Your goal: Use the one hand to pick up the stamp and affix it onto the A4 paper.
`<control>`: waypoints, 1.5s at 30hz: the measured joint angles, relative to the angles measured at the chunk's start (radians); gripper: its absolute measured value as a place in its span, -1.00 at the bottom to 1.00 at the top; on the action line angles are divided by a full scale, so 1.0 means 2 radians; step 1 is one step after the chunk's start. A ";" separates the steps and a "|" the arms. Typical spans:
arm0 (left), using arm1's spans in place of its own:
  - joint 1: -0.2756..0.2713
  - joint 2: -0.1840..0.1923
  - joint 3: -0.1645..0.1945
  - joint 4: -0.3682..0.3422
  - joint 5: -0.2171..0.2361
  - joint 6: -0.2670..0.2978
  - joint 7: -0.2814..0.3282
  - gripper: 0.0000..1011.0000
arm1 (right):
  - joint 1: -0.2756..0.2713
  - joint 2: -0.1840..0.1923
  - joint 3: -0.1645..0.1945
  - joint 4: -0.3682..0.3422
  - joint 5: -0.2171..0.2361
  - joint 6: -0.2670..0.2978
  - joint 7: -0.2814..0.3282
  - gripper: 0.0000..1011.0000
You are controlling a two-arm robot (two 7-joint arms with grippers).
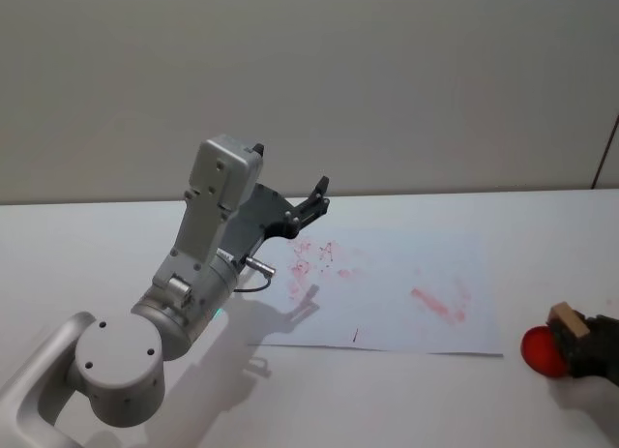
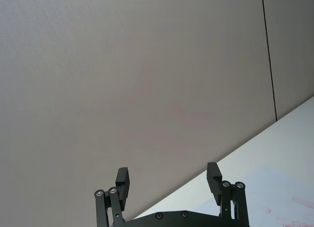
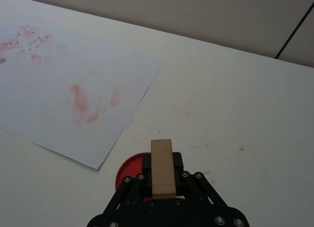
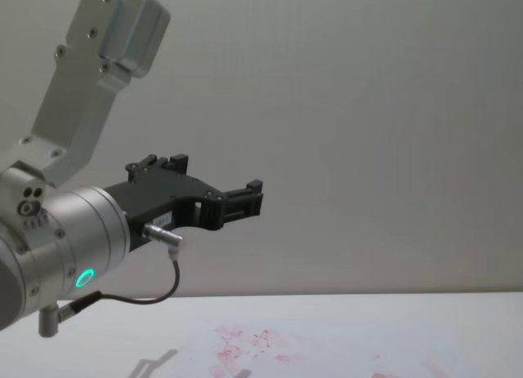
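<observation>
Right gripper (image 3: 162,180) sits at the lower right of the head view, off the paper's right edge — jaws closed on the stamp (image 3: 162,168), the wooden block standing between the fingers. Directly beneath it lies a red round ink pad (image 1: 544,351) on the white table (image 1: 542,235); contact between stamp and pad cannot be judged. A4 paper (image 1: 397,283) lies flat mid-table, red-pink impressions scattered over it, well apart from the stamp. Left gripper (image 2: 169,183) is raised above the paper's left side, parked — fingers spread apart, empty, pointing toward the wall (image 1: 387,71).
</observation>
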 joint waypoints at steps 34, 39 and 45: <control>0.000 0.000 0.000 0.000 0.000 0.000 0.000 0.98 | 0.017 0.000 -0.004 0.020 -0.026 -0.001 0.025 0.23; 0.000 0.000 0.000 0.000 0.000 0.000 0.000 0.98 | 0.018 0.000 -0.004 0.021 -0.026 -0.001 0.026 0.51; 0.000 0.000 0.000 0.000 0.000 0.000 0.000 0.98 | 0.018 0.000 -0.004 0.021 -0.027 -0.001 0.027 0.86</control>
